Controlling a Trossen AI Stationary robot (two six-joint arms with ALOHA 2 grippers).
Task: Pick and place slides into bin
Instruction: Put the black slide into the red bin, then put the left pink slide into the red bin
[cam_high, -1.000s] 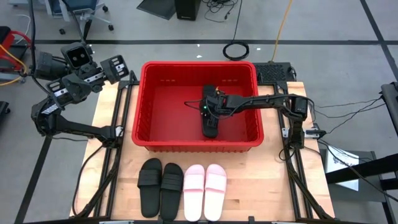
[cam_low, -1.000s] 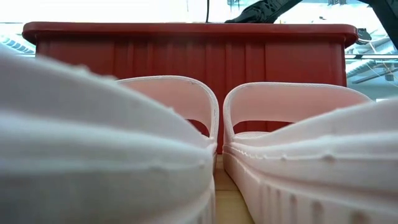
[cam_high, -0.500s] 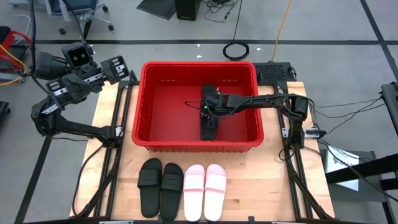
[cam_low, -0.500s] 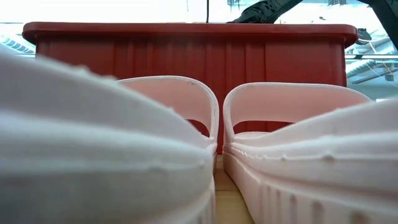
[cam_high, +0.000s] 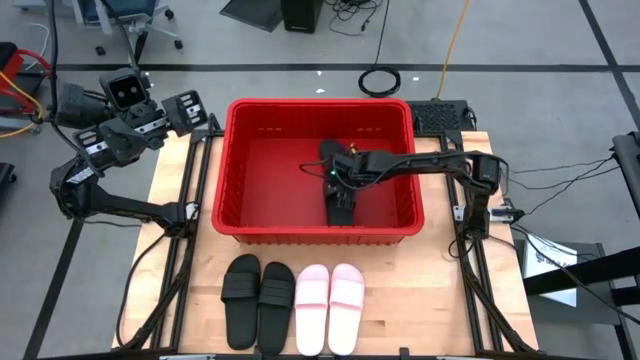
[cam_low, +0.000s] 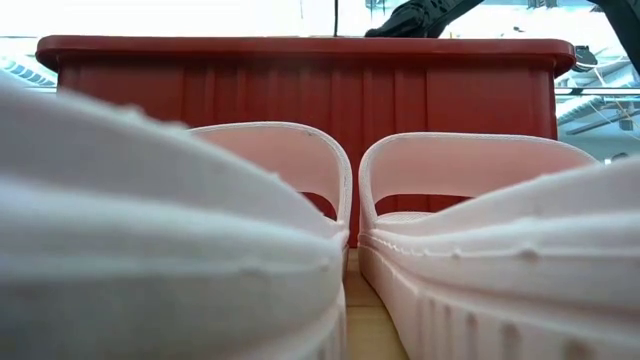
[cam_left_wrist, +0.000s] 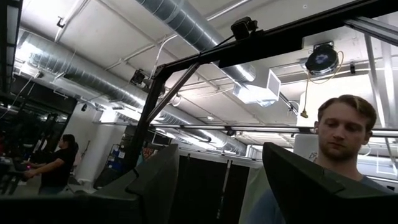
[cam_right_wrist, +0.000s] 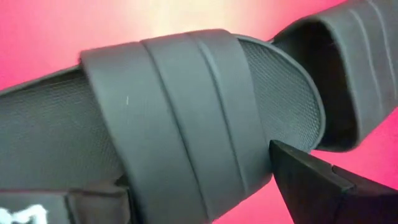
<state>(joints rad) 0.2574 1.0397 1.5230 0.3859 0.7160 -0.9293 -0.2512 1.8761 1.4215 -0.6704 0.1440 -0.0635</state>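
Observation:
The red bin (cam_high: 240, 200) stands at the table's far middle. My right gripper (cam_high: 337, 180) reaches into it from the right and stands open over a black slide (cam_high: 341, 207) lying on the bin's floor. In the right wrist view its fingers (cam_right_wrist: 311, 180) stand on either side of that slide's wide strap (cam_right_wrist: 186, 112), and a second black slide (cam_right_wrist: 339, 74) lies just beyond. A black pair (cam_high: 258, 300) and a pale pink pair (cam_high: 330, 295) rest sole-down on the near table. My left gripper (cam_left_wrist: 214, 186) is open, raised at the far left (cam_high: 185, 108). My right gripper straddles the black slide's strap (cam_right_wrist: 249, 162) from above, its fingers lying across the slide. I cannot tell whether the fingers touch the strap. The slide lies flat on the bin's floor.
The low view is filled by the pink slides (cam_low: 270, 170) close up, with the bin's near wall (cam_low: 300, 90) behind them. The arm mounts (cam_high: 190, 215) (cam_high: 470, 215) stand on either side of the bin. A person shows beyond the table (cam_left_wrist: 345, 137).
The black slide under my right gripper has shifted a little toward the bin's near wall and lies flatter on the floor. My right arm has moved slightly toward the bin's near wall.

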